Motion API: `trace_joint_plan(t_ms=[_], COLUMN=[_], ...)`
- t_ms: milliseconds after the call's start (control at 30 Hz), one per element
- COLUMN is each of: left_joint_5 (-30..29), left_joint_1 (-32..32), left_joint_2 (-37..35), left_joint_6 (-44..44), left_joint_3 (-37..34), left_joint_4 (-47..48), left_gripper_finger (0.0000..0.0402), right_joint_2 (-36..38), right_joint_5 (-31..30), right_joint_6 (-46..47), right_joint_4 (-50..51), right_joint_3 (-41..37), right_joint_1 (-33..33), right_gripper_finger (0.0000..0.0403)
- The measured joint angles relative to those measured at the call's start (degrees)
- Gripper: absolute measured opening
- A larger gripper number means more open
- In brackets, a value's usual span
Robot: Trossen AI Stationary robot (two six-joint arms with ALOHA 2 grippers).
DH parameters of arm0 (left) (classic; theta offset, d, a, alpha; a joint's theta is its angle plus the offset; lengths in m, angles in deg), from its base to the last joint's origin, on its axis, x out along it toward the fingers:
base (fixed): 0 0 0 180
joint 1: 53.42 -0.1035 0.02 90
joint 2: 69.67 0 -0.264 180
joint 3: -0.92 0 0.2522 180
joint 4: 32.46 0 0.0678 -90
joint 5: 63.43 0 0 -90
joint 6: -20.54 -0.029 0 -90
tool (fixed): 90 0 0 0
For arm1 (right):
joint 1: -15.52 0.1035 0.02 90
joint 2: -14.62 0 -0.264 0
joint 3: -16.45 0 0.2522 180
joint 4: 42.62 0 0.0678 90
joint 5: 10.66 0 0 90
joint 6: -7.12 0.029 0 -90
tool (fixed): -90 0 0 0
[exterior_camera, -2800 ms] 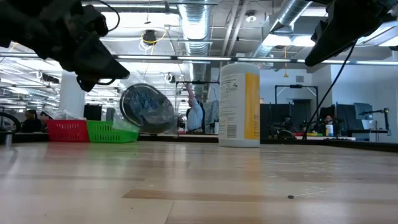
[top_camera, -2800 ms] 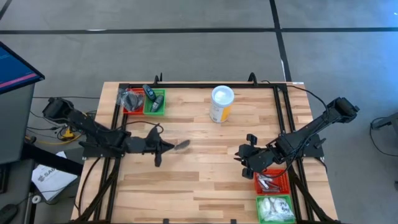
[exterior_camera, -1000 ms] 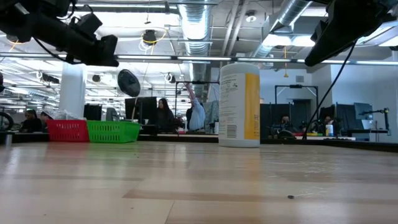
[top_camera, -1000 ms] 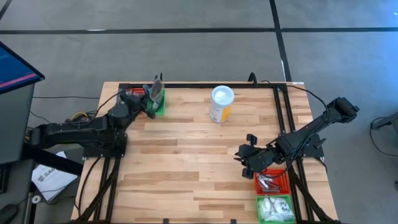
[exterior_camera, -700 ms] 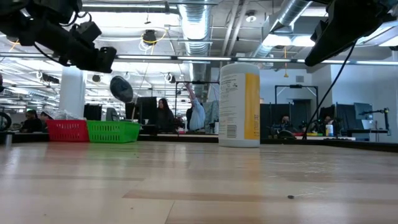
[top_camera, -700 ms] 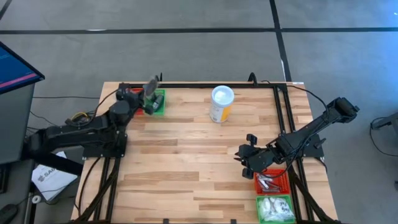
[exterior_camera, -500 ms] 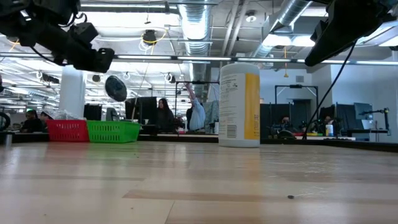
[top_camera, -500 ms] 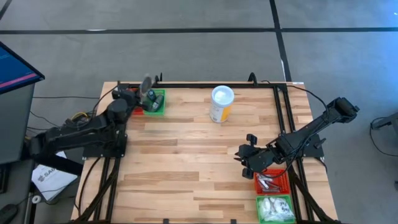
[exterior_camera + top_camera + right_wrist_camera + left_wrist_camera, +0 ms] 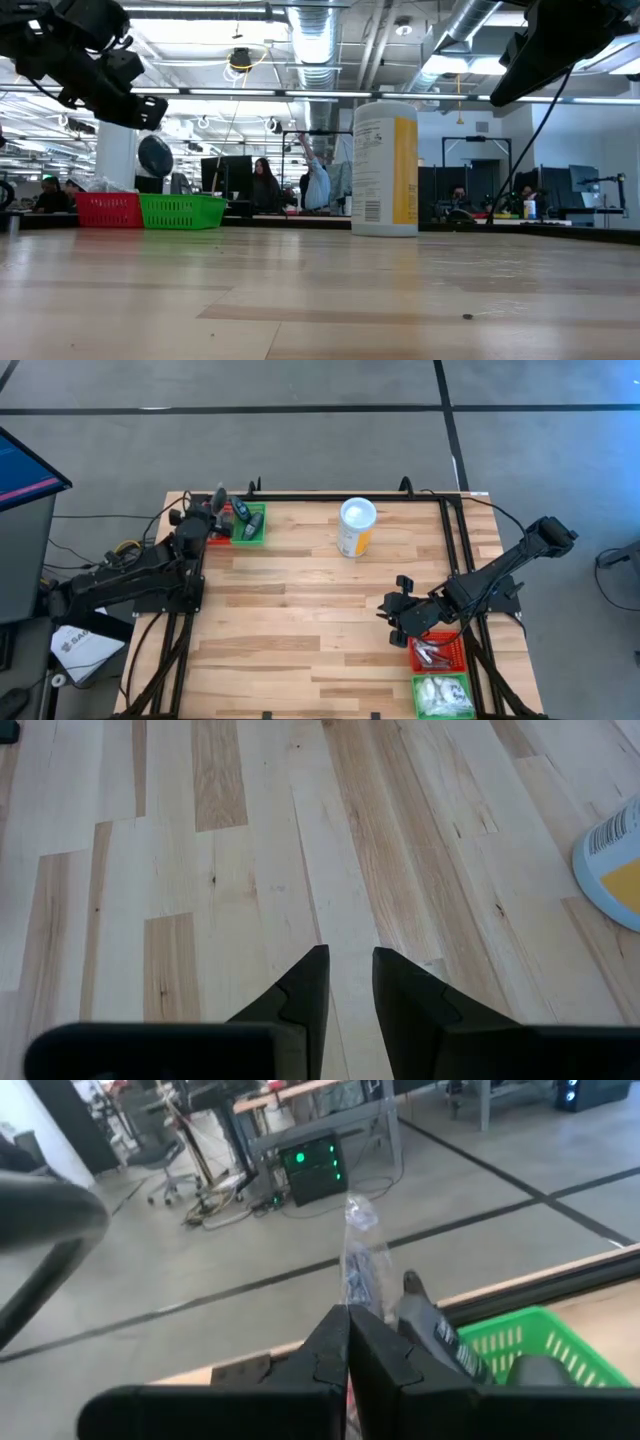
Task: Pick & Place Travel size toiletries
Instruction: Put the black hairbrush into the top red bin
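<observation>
My left gripper is over the table's far left corner, above the red basket, and is shut on a dark round puck in clear wrap. In the left wrist view the puck shows edge-on just past the fingertips. Beside the red basket a green basket holds two small dark items. My right gripper hangs above the boards at the right, open, with only bare wood between its fingers. My left gripper pinches the wrapped puck by its near edge between the two fingers. The fingers come nearly level, from the table's near side, pointing toward the far edge. The puck stands on edge beyond the fingertips, lifted clear of baskets and table.
A yellow canister with a white lid stands at the far middle. At the near right a red basket holds silvery tubes and a green basket holds white packets. Black frame rails run along the table's edges.
My left gripper has swung from above the open boards left of the middle toward the table's far left corner, rising a little, and now hangs over the red basket. It has stayed shut on the puck, which went along with it, clear of everything.
</observation>
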Motion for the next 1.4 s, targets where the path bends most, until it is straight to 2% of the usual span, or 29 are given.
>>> trace_joint_plan(t_ms=[333,700,933,1400], left_joint_5=[2.43,4.99,5.99,6.54], left_joint_1=[-0.22,-0.17,-0.19,-0.17], left_joint_2=[0.13,0.13,1.64,4.72], left_joint_6=[10.53,13.86,18.30,20.29], left_joint_3=[-0.02,-0.02,-0.02,-0.04], left_joint_4=[8.50,9.27,14.62,14.49], left_gripper_finger=[0.0000,0.0000,0.0000,0.0004], right_joint_2=[0.00,0.00,0.00,0.00], right_joint_5=[-0.03,-0.05,-0.05,-0.10], right_joint_6=[0.00,0.00,0.00,0.00], right_joint_4=[0.00,0.00,0.00,0.00], right_joint_3=[0.00,0.00,0.00,0.00], right_joint_1=[0.00,0.00,0.02,0.00], right_gripper_finger=[0.0072,0.0072,0.0072,0.0072])
